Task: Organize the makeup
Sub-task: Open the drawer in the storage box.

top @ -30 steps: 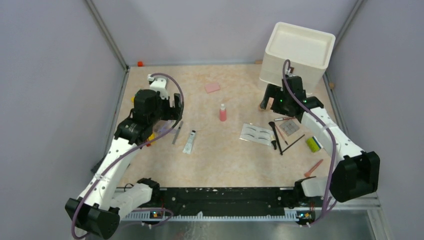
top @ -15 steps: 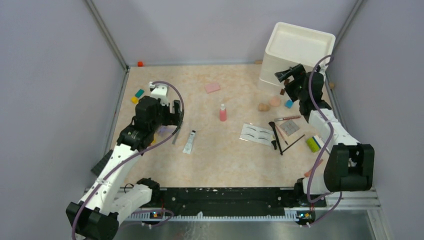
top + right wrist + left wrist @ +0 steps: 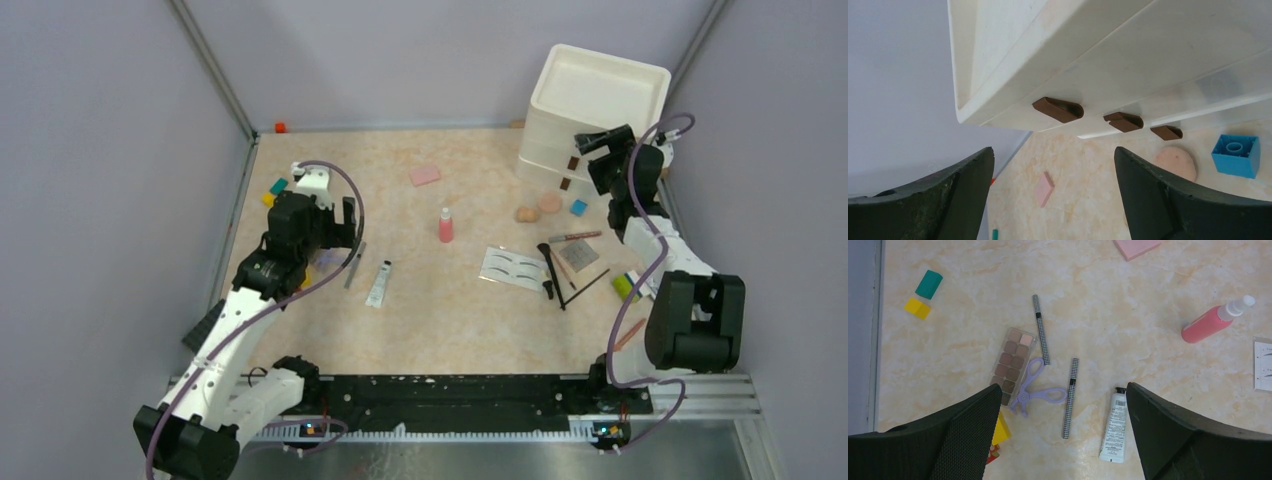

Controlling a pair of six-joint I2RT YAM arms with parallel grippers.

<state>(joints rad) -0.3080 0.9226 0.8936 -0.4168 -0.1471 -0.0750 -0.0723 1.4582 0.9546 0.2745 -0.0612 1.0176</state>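
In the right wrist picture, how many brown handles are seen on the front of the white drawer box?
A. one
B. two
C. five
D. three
D: the white drawer box shows an upper handle, a middle handle and a lower handle, in a row that steps down to the right.

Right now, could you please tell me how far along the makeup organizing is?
Done: nothing visibly; the drawer unit looks shut, its top tray empty. In hand: nothing; the right fingers are open facing the top brown handle, the left fingers open above the palette, pencils and silver tube. Left: those, plus the spray bottle, pink pad, sponges, eyebrow card and brushes, all on the table.
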